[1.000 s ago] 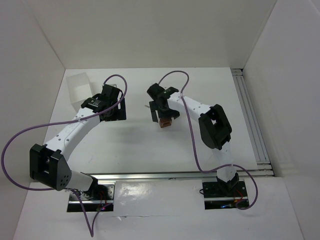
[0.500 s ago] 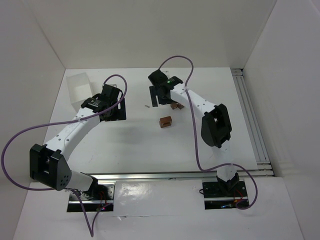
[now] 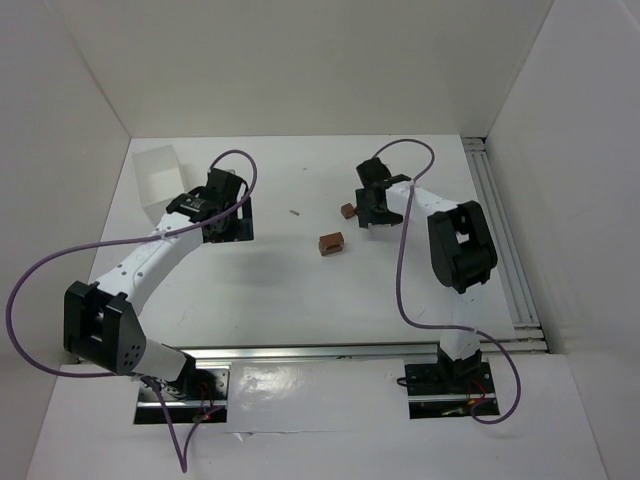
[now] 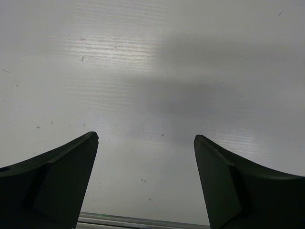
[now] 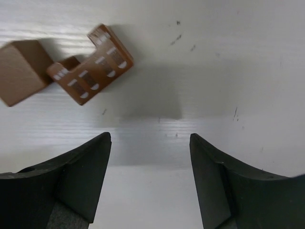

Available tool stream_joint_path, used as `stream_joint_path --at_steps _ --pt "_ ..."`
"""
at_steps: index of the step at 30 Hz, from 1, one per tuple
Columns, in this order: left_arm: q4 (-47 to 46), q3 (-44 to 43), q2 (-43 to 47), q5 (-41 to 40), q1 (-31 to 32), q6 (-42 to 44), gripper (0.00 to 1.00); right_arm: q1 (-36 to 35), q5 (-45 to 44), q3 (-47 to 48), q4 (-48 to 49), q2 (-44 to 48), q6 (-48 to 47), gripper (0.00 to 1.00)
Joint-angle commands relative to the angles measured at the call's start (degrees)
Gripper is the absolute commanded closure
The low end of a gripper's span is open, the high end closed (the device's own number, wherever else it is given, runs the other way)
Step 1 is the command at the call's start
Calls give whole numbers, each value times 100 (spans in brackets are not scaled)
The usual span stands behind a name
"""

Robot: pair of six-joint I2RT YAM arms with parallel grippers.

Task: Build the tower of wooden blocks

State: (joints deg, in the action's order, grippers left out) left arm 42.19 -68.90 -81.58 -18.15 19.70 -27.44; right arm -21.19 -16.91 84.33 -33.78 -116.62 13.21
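walls [image 3: 300, 60]: plain white panels | table [image 3: 290, 290]: white, glossy near edge | rails [image 3: 503, 240]: right side, possibly aluminium

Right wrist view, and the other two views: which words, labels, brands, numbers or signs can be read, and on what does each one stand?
No readable text in any view.
White marks on the notched wood block: small bars and half-circles, not letters or numbers.
Plain wood block: no marks.
Top view: nothing legible on the white tray.
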Motion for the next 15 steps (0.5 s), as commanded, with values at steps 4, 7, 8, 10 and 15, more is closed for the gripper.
stream_joint_path --at_steps 4,7,8,10,15 --pt "61 -334 -139 -13 77 -112 6 150 433 -321 1707 508 -600 26" --pt "61 -387 -139 -13 77 -112 6 150 706 -435 2024 439 -829 21" --pt "61 -387 -139 -13 77 -112 6 150 776 -435 2077 438 -933 19" --pt "114 -387 -139 -13 77 -112 6 150 908 -488 2208 368 -987 18" --pt "166 -387 -139 -66 130 -112 6 264 1136 -304 2323 87 -1224 16"
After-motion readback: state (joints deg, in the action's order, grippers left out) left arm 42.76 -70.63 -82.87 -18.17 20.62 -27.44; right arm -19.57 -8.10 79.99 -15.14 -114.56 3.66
